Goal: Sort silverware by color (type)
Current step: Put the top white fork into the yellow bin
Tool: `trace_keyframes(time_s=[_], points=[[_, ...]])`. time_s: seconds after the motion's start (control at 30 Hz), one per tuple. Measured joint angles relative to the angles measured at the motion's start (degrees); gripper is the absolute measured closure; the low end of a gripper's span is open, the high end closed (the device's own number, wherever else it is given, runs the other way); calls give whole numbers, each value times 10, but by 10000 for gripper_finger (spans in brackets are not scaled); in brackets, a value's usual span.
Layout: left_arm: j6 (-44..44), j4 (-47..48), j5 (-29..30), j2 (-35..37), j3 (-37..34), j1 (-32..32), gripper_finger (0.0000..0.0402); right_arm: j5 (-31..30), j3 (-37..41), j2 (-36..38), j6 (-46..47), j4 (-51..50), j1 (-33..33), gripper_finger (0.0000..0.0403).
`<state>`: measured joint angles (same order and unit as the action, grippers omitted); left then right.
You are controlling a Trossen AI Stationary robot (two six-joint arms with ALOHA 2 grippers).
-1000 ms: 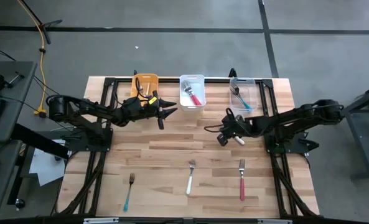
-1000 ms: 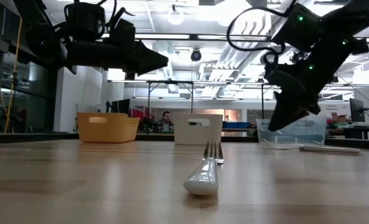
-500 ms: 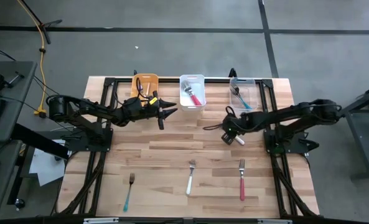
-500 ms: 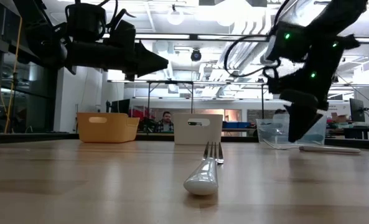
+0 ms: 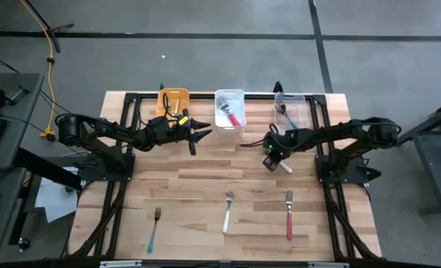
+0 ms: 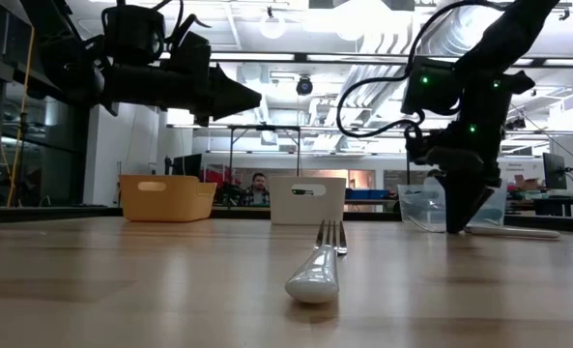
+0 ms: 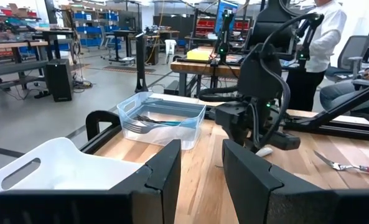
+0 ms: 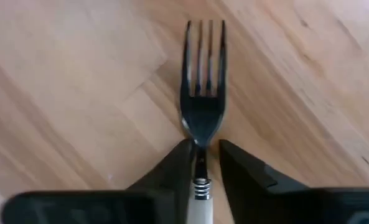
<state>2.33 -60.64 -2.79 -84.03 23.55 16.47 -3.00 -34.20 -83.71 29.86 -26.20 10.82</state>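
Straddling the neck of a white-handled fork (image 8: 201,118), the right pincer (image 8: 201,163) has its fingers set either side of the slim stem where head meets handle, with thin gaps showing, so it looks poised to clamp rather than gripping. That fork lies flat on the tabletop (image 5: 205,179) just in front of the clear bin (image 5: 288,109), a spot that makes the carry to the orange bin long. The bins at the far edge explain the layout: blue-handled forks in the clear one, a red-handled one in the white bin (image 5: 230,110), and an orange bin (image 5: 173,100) beside them. Three forks wait along the near edge: blue (image 5: 153,230), white (image 5: 227,212) and red (image 5: 288,215). The left pincer (image 5: 198,135) hovers open near the orange bin, out of the way.
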Motion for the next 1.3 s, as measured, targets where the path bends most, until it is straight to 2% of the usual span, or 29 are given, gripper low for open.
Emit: trace_keyframes(time_s=[0.17, 0.33, 0.53, 0.7, 0.83, 0.93, 1.1, 1.3], points=[[0, 8, 0, 0, 0, 0, 291, 24, -10, 6, -30, -18, 3, 392], [-26, 36, 1, 10, 0, 0, 291, 33, -27, 4, -52, -14, -4, 385], [-45, 119, 20, 76, 0, 0, 291, 20, -31, 5, -90, 75, -27, 396], [-47, 199, 22, 137, -1, 0, 291, -27, -31, 5, -114, 184, -55, 402], [-50, 191, 22, 161, -25, 0, 291, -50, -31, 5, -142, 303, -67, 402], [-50, 149, 22, 168, -50, 0, 291, -66, -32, 6, -166, 390, -72, 402], [-40, 115, 16, 169, -70, 0, 291, -69, -32, 6, -179, 437, -72, 402], [-40, 111, -52, 158, -70, 0, 291, -86, -32, 6, -190, 555, -71, 402]])
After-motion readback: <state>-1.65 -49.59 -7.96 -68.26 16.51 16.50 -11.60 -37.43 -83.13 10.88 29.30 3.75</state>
